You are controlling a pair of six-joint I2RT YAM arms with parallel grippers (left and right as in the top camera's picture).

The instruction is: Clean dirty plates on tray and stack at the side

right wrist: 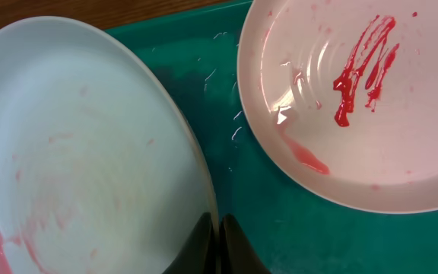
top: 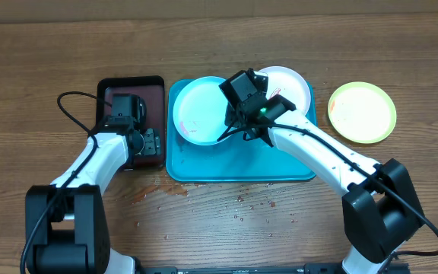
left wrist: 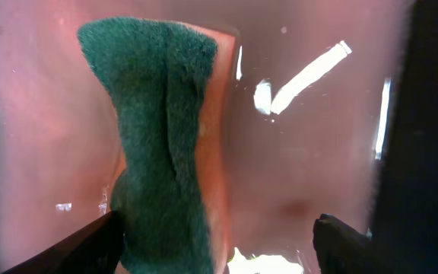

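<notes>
The pale mint plate [top: 196, 110] [right wrist: 82, 152] sits tilted on the left of the turquoise tray [top: 242, 167] [right wrist: 226, 114], with faint pink streaks on it. My right gripper [top: 230, 131] [right wrist: 217, 236] is shut on its right rim. The white plate [top: 291, 84] [right wrist: 356, 114], smeared red, lies at the tray's far right corner. A yellow-green plate [top: 362, 112] rests on the table to the right of the tray. My left gripper [top: 124, 110] [left wrist: 219, 243] hangs open over a green sponge [left wrist: 158, 137]; the sponge touches the left finger, and a wide gap separates it from the right one.
The sponge lies in a small dark-red tray [top: 154, 87] [left wrist: 318, 167] with a black rim, left of the turquoise tray. Red specks and a smear [top: 173, 190] dot the wooden table in front of the trays.
</notes>
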